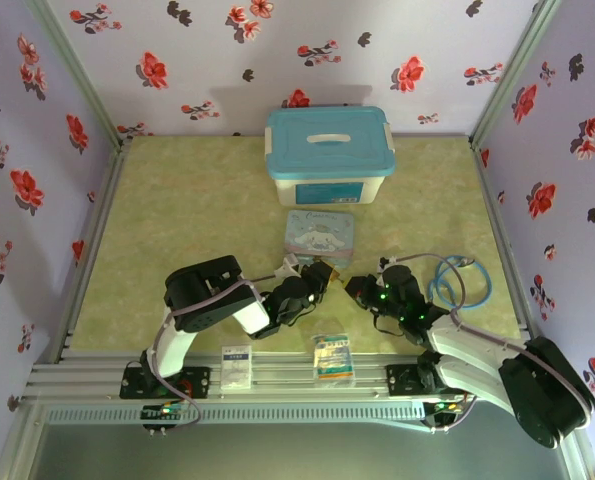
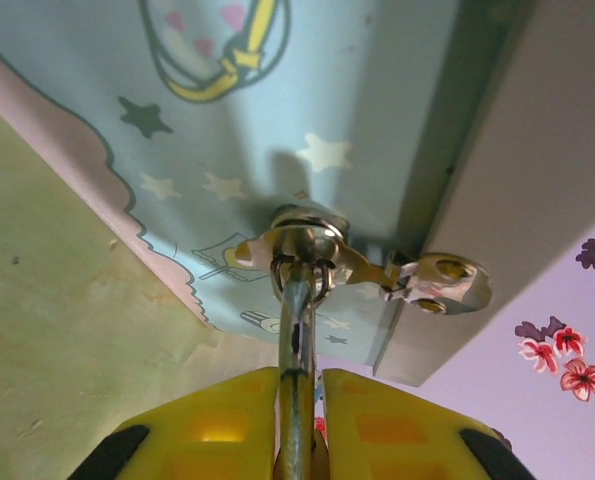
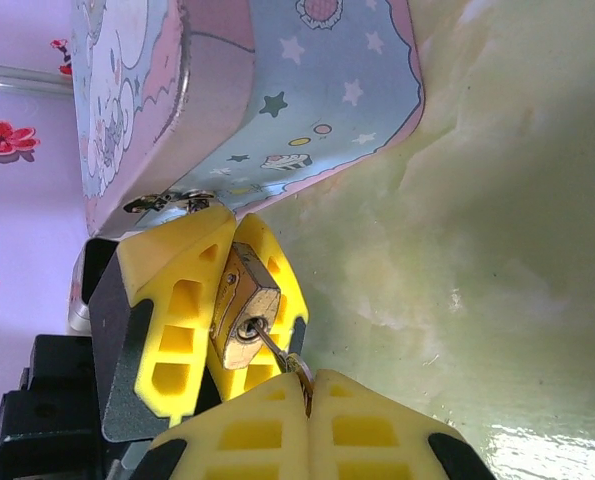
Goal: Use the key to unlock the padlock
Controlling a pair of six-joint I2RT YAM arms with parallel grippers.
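**Left fingers (image 2: 217, 425) on padlock (image 3: 239, 305), right fingers (image 3: 257, 435) on key (image 3: 273, 348)**

Both pairs are clamped. The padlock hangs at the tin (image 3: 277, 90) clasp (image 2: 307, 245), key tip meeting its keyhole. Small, stiff, slick metal by the look: hold the key's head, twist gently.

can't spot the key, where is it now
In the right wrist view the key, pinched by the right gripper, sticks into the keyhole of the padlock.

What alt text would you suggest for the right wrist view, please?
A small brass padlock is clamped in the yellow-fingered left gripper, while the right gripper holds a thin key seated in its keyhole. Behind them, a pastel cartoon tin sits on the green table.
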